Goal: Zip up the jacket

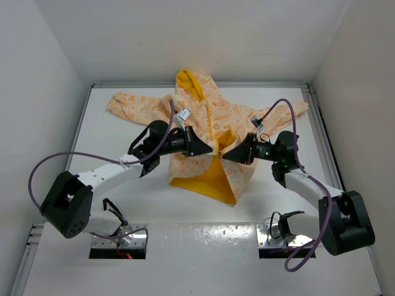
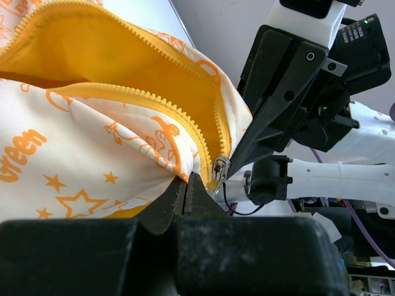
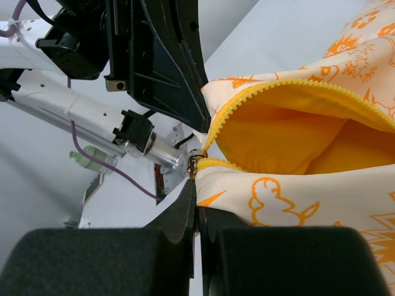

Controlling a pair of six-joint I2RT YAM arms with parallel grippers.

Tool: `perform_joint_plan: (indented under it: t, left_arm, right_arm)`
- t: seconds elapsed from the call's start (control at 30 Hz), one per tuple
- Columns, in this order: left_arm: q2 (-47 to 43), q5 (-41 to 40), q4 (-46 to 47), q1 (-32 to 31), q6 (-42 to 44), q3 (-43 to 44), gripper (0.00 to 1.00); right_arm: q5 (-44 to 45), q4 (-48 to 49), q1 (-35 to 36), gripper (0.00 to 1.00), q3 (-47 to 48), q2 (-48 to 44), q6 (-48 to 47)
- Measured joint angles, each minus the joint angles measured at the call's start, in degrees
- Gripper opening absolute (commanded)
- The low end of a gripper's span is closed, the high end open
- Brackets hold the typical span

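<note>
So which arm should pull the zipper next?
Right, probably. The right pincer is shut on the metal slider, while the left pincer just pinches the jacket beside it.

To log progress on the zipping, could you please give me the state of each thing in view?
jacket: spread out, front partly open, lining showing.
zipper slider: teeth parted beyond it.
left hand: shut on jacket beside slider.
right hand: shut on zipper slider.

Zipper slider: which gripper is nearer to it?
Right. The right gripper is shut on the zipper slider; the left gripper pinches the jacket fabric right beside it.
</note>
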Motion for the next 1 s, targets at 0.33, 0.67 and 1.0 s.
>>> perform_joint_plan:
  t: [0.33, 0.67, 1.0]
  left_arm:
    - [0.0, -0.2, 0.1, 0.0, 0.2, 0.2, 0.00]
    - [0.9, -0.2, 0.1, 0.0, 0.2, 2.0, 0.00]
    - [1.7, 0.0, 0.1, 0.0, 0.1, 2.4, 0.00]
  right_arm:
    - [0.0, 0.3, 0.0, 0.00, 0.0, 0.0, 0.1]
    - [0.0, 0.3, 0.2, 0.00, 0.0, 0.0, 0.1]
    - [0.2, 0.3, 0.4, 0.00, 0.0, 0.5, 0.0]
